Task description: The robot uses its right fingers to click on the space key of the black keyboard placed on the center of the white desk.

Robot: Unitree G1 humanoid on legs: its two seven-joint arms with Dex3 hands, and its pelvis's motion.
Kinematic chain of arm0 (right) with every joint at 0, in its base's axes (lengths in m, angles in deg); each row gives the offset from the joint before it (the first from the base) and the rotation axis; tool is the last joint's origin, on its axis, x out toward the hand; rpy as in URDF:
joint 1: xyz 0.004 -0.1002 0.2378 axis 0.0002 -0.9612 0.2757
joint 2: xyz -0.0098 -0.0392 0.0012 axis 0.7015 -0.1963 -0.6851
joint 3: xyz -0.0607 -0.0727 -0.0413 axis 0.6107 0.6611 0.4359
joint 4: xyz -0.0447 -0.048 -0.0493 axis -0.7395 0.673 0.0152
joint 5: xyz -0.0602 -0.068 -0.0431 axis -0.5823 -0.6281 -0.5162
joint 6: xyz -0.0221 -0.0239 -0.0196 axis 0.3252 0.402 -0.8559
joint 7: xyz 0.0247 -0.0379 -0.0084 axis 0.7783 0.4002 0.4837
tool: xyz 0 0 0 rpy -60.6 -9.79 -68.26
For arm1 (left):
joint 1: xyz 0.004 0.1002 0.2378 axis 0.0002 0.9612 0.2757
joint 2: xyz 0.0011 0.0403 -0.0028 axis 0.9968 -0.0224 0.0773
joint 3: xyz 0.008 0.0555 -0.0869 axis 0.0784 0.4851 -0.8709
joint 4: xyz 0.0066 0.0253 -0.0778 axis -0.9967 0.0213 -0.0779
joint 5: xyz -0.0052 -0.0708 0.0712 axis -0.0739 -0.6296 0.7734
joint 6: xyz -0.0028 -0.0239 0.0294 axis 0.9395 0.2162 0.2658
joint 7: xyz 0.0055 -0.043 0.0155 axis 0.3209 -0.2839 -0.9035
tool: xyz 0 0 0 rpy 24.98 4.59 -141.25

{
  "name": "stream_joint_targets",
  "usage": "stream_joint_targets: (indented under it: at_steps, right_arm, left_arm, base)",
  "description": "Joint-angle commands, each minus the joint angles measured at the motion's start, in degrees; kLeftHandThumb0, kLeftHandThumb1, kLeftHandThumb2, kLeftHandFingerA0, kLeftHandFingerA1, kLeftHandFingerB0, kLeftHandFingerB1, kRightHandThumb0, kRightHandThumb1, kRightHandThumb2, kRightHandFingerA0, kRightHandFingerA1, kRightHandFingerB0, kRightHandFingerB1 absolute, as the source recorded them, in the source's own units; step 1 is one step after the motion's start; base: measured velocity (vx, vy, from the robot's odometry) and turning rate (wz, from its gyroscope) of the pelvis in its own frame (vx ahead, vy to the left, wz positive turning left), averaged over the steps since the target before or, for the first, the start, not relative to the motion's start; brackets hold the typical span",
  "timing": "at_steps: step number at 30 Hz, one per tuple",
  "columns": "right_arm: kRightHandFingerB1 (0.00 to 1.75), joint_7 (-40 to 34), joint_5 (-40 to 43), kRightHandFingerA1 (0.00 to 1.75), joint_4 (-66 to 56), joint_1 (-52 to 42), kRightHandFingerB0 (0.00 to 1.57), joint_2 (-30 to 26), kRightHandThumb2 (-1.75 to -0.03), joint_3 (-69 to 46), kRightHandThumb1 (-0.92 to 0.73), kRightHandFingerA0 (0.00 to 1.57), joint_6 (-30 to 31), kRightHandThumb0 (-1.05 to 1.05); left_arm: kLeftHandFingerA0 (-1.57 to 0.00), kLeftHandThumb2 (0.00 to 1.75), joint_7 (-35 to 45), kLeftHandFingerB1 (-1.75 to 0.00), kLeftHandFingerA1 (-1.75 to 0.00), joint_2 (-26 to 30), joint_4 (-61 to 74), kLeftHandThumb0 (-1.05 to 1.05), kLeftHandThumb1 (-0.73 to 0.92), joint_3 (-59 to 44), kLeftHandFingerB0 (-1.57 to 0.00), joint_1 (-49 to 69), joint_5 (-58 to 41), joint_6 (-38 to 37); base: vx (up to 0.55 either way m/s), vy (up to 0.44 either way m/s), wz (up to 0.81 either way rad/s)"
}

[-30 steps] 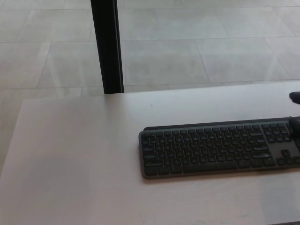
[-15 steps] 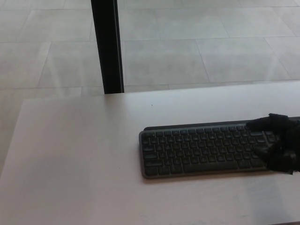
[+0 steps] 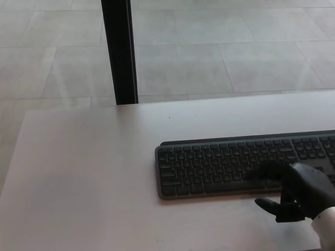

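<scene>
A flat black keyboard with dark grey keys [image 3: 243,164] lies on the smooth white desk [image 3: 89,178], toward the right side of the view, its right end running out of the picture. Its long edge is roughly parallel to the desk's near edge.

The robot's black right hand [image 3: 293,191] reaches in from the lower right corner, with a bit of white forearm [image 3: 325,225] showing behind it. The hand holds nothing. Its fingers [image 3: 267,170] stretch forward and left over the keyboard's bottom row of keys — blurred, so whether they actually touch a key cannot be told. The thumb [image 3: 268,205] sticks out separately, spread away from the fingers, over the bare desk just in front of the keyboard's near edge.

Beyond the desk's far edge lies a pale grey tiled floor [image 3: 220,52], and a black upright post [image 3: 119,52] rises from behind the desk at upper left.
</scene>
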Motion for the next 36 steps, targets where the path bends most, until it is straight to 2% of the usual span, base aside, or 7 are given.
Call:
stream_joint_targets:
  at_steps: [1, 12, 21, 26, 27, 28, 36]
  right_arm:
    - [0.46, -6.7, -25.2, 1.51, 3.5, 5.0, 0.67, -7.3, -0.59, 11.5, -0.65, 0.82, -7.4, -0.39]
    - [0.44, -4.2, -21.7, 1.49, 5.9, 8.9, 0.66, -1.8, -0.58, 11.1, -0.59, 0.80, 1.1, -0.40]
    - [0.47, -4.9, -19.3, 1.46, 7.9, 9.7, 0.68, 1.3, -0.57, 7.7, -0.58, 0.90, -0.7, -0.41]
    - [0.47, -4.1, -20.5, 1.45, 6.5, 8.3, 0.67, 1.8, -0.57, 7.3, -0.58, 0.84, -1.2, -0.43]
    - [0.47, -4.3, -20.7, 1.47, 6.4, 8.1, 0.67, 2.1, -0.61, 7.1, -0.56, 0.82, -1.2, -0.43]
    - [0.46, -4.6, -20.5, 1.46, 6.6, 7.8, 0.69, 2.2, -0.57, 6.9, -0.57, 0.83, -2.2, -0.42]
    - [0.47, -4.4, -22.1, 1.46, 5.8, 7.2, 0.69, 2.4, -0.57, 6.7, -0.58, 0.85, -4.6, -0.41]
  left_arm:
    - [-0.85, 0.56, -2.2, -0.59, -0.82, 2.5, -1.2, -0.45, 0.54, 0.2, -0.77, -0.2, -1.5, -1.7]
    - [-0.81, 0.55, -1.6, -0.61, -0.83, 1.6, -0.8, -0.42, 0.53, -0.4, -0.76, 0.4, -2.3, -2.3]
    - [-0.81, 0.56, -1.9, -0.59, -0.80, 2.0, -1.1, -0.44, 0.53, 0.0, -0.76, 0.2, -2.7, -2.0]
    - [-0.85, 0.56, -2.5, -0.60, -0.87, 1.9, -1.1, -0.46, 0.53, 0.9, -0.78, 0.2, -2.7, -2.6]
    - [-0.82, 0.87, -2.4, -0.71, -0.87, 2.0, -1.2, -0.46, 0.41, 0.9, -0.73, 0.1, -2.8, -2.6]
    - [-0.82, 0.56, -1.9, -0.60, -0.85, 2.1, -1.2, -0.45, 0.53, 0.9, -0.78, 0.1, -3.2, -2.2]
    - [-0.82, 0.56, -1.7, -0.59, -0.84, 2.5, -1.5, -0.45, 0.53, 1.9, -0.75, -0.1, -3.5, -2.6]
  base:
    - [0.00, 0.000, 0.00]
    - [0.00, 0.000, 0.00]
    - [0.00, 0.000, 0.00]
    - [0.00, 0.000, 0.00]
    - [0.00, 0.000, 0.00]
    - [0.00, 0.000, 0.00]
    - [0.00, 0.000, 0.00]
